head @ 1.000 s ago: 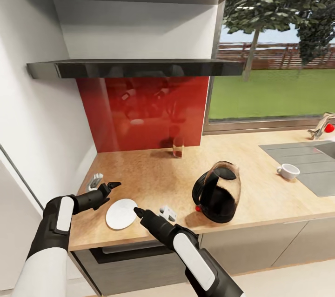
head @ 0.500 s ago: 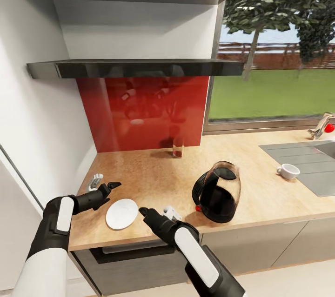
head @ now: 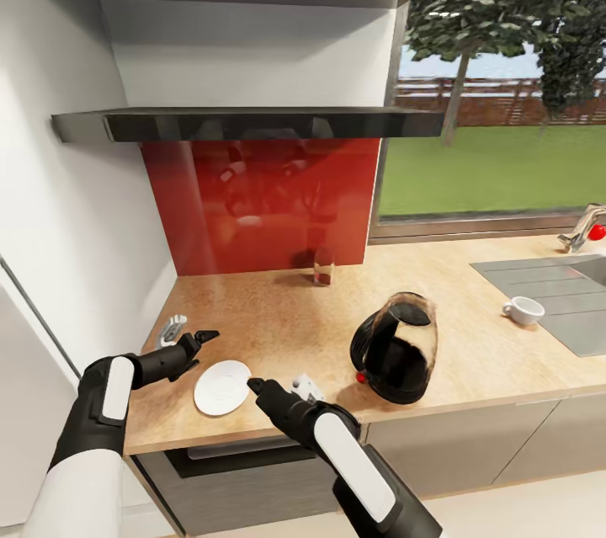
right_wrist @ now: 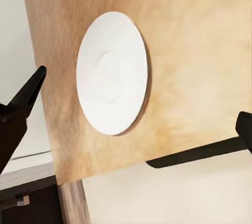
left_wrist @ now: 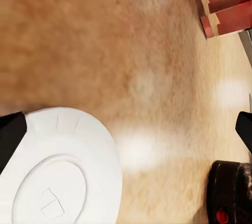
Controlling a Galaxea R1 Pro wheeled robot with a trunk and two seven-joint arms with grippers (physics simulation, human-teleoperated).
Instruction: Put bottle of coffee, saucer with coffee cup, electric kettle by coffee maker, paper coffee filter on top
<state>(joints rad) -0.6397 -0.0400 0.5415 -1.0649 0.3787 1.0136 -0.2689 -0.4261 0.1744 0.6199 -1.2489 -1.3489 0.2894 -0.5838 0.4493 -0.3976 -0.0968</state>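
The white saucer point(head: 222, 387) lies flat on the light wood countertop point(head: 278, 319) near its front left corner. My left gripper point(head: 199, 339) hangs open just left of and behind the saucer point(left_wrist: 58, 176). At the saucer's right rim my right gripper point(head: 255, 387) is open too, looking down on the saucer point(right_wrist: 112, 72). The glass electric kettle point(head: 394, 348) stands to the right, near the front edge. Far right, the coffee cup point(head: 524, 311) sits beside the sink. The black kitchen shelf point(head: 252, 124) shows edge-on above. The coffee maker, bottle of coffee and paper filter are out of view.
A drinking glass point(head: 322, 267) stands against the red backsplash point(head: 261, 201). The small white-grey pieces by my right gripper point(head: 305, 387) and by the left wall point(head: 172, 327) are parts of my own grippers. A grey sink point(head: 555, 294) with a faucet point(head: 581, 231) is at the right. The white wall is close on the left.
My right gripper has drawn back slightly from the saucer's rim, toward the counter's front edge. The view has shifted a little. The left gripper and saucer have stayed put.
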